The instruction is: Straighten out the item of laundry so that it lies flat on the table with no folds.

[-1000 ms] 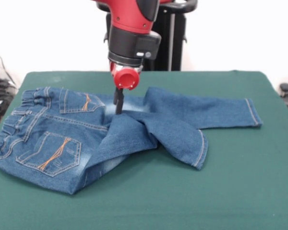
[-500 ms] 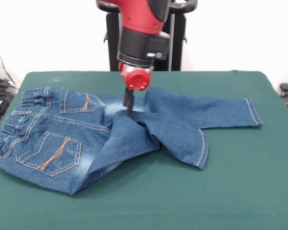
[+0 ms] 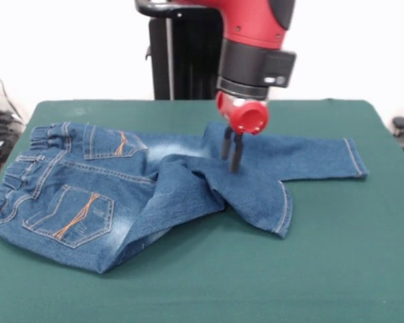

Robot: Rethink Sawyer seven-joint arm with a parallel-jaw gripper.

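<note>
Currently, the jeans (image 3: 141, 188) lie on the dark green table (image 3: 337, 269), occupying its left and central area in the front view, back side up. The elastic waistband (image 3: 17, 168) sits at the picture's left, close to the table's left edge. Two back pockets with orange stitching are visible: one (image 3: 71, 215) nearer the camera, one (image 3: 108, 142) farther back. Faded whitish patches show below the near pocket and around the seat.

One trouser leg (image 3: 303, 158) extends flat toward the picture's right, with its hem (image 3: 355, 158) well short of the table's right edge. The other leg (image 3: 236, 188) is folded over: it crosses diagonally and ends in a hem (image 3: 283, 210) pointing toward the camera, partly overlapping the base of the flat leg. A raised crease runs through the crotch area, so the garment is not flat.

The gripper (image 3: 231, 153) hangs from the red and black arm (image 3: 256, 40), above the point where the two legs meet. Its two dark fingers (image 3: 236, 155) point downward with a narrow gap between them and nothing held. The fingertips appear to be above the denim, not touching it.
</note>
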